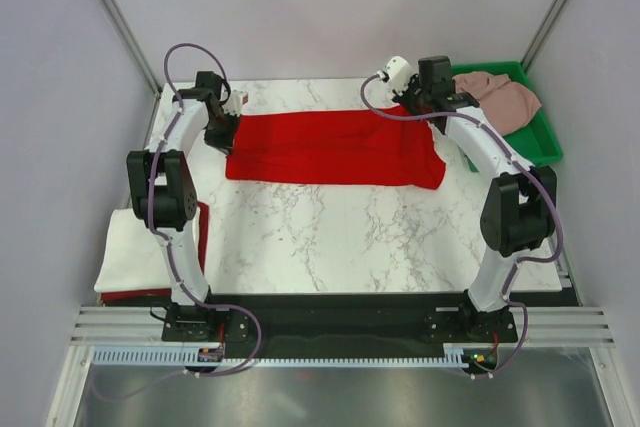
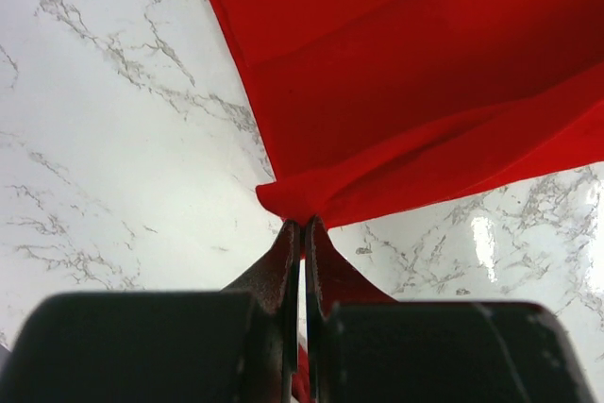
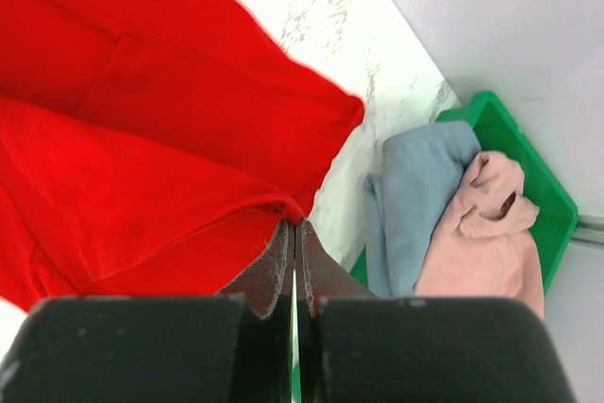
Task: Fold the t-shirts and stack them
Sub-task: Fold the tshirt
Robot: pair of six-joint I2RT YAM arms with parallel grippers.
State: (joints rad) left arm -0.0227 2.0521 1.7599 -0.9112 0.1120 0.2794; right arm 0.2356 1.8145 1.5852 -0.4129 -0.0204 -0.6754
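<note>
The red t-shirt [image 1: 335,147] lies lengthwise left-right on the counter [image 1: 330,237] (folded band); left gripper [image 2: 302,226] and right gripper [image 3: 294,226] clamp opposite ends.

— How does the red t-shirt [image 1: 335,149] lie?

— Flat on the counter [image 1: 330,237], bright red, folded into one long band. A corner at each end is gathered into a pinched point.

— And the rest?

— Just past its right end the pale pink t-shirt [image 1: 505,99] lies crumpled. The grey-blue t-shirt [image 3: 415,191] is bunched against it, on the side towards the red one. The white t-shirt [image 1: 130,247] lies folded flat, close to the red one's left end, with a red edge showing beneath it.
</note>
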